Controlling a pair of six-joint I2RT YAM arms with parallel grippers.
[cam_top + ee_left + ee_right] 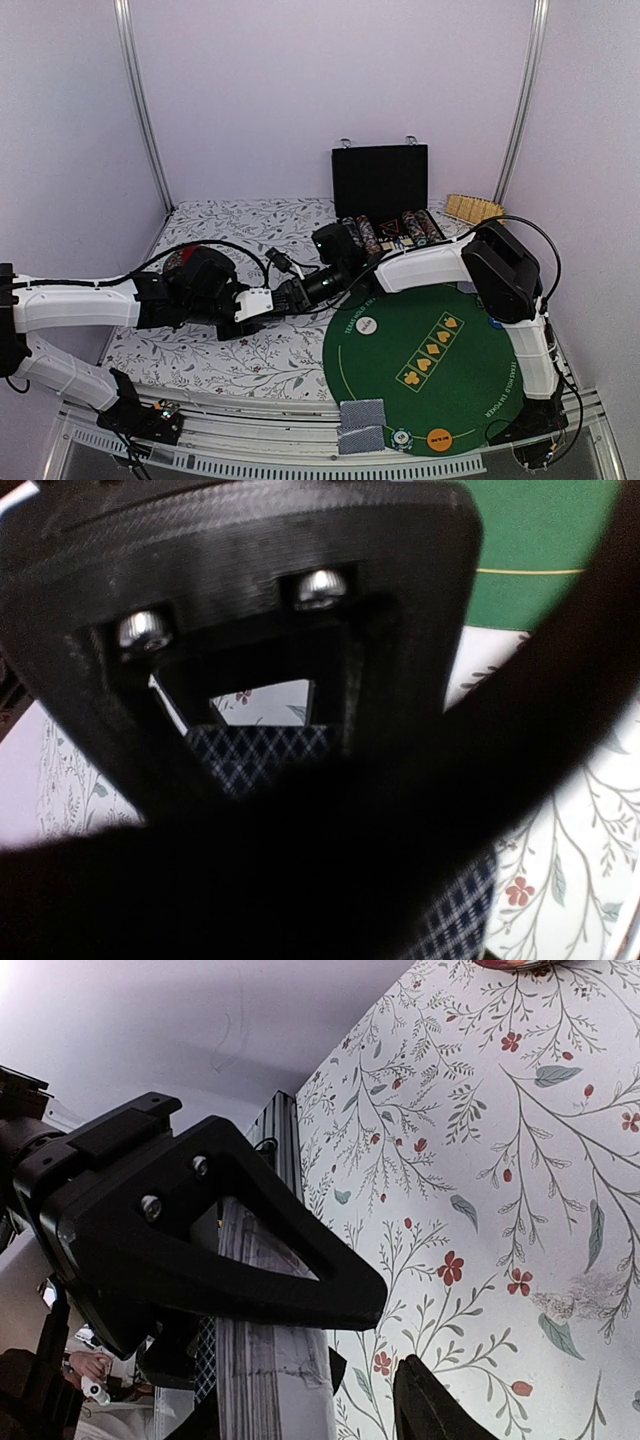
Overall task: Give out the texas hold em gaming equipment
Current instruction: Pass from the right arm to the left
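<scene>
Left fingers seem part open; how far the right fingers gape, I cannot tell. Best to pinch one card squarely, without fanning the rest.

The top external camera looks down from above and behind the arm bases over the white floral tablecloth and round green felt poker mat. The left wrist camera, pressed close behind a black screwed plastic plate, glimpses that mat's edge. The right wrist camera, rolled sideways, skims low over the same cloth toward an aluminium frame post.
</scene>
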